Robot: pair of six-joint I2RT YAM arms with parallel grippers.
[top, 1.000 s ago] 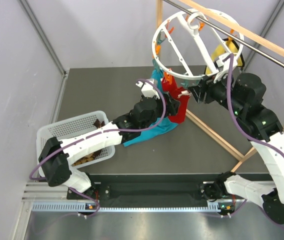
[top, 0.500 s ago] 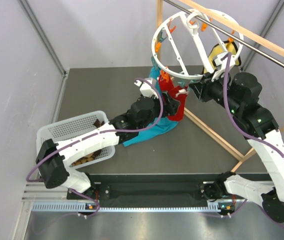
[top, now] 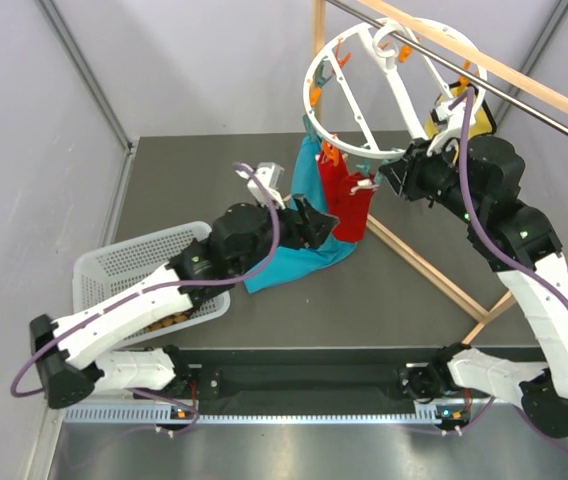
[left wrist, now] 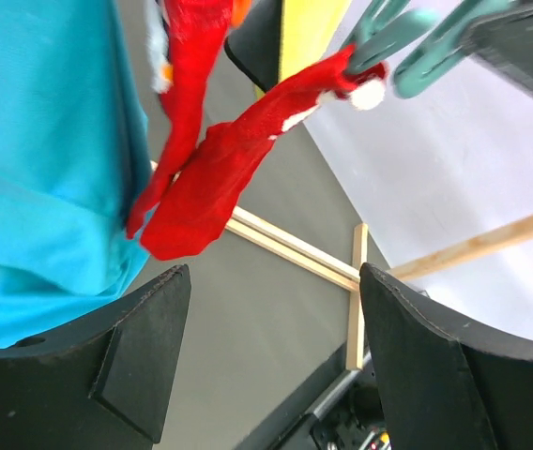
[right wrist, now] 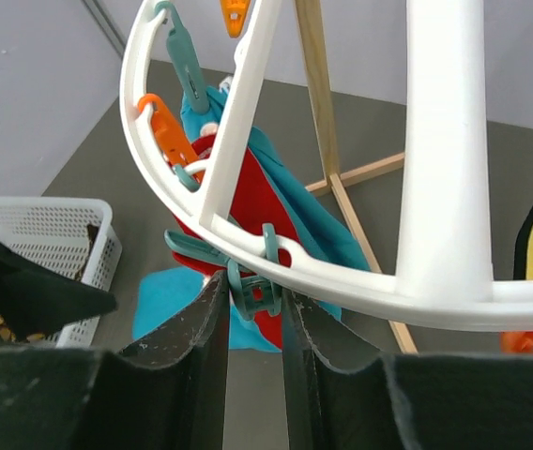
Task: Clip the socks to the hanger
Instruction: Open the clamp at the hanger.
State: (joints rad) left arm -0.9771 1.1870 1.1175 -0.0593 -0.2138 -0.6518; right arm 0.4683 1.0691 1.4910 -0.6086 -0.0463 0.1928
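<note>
The white ring hanger (top: 336,62) hangs by its hook from a metal rail. Two red socks (top: 349,200) hang from clips on its lower rim, in front of a long teal cloth. My right gripper (top: 392,182) is shut on a teal clip (right wrist: 257,292) under the rim (right wrist: 360,281), with one finger on each side of it. My left gripper (top: 309,222) is open and empty, just left of the socks. In the left wrist view a red sock (left wrist: 220,178) hangs from a teal clip (left wrist: 388,37) beyond the gripper (left wrist: 271,281).
The teal cloth (top: 299,245) drapes down onto the table. A white mesh basket (top: 134,262) sits at the left with brownish socks (top: 169,322) inside, mostly hidden by my left arm. A wooden frame (top: 424,265) and a yellow cloth (top: 479,118) stand at the right.
My left gripper has drawn back to the left and nearer, away from the red sock, and now stands open and empty. My right gripper has stayed at the teal clip, shifted slightly.
</note>
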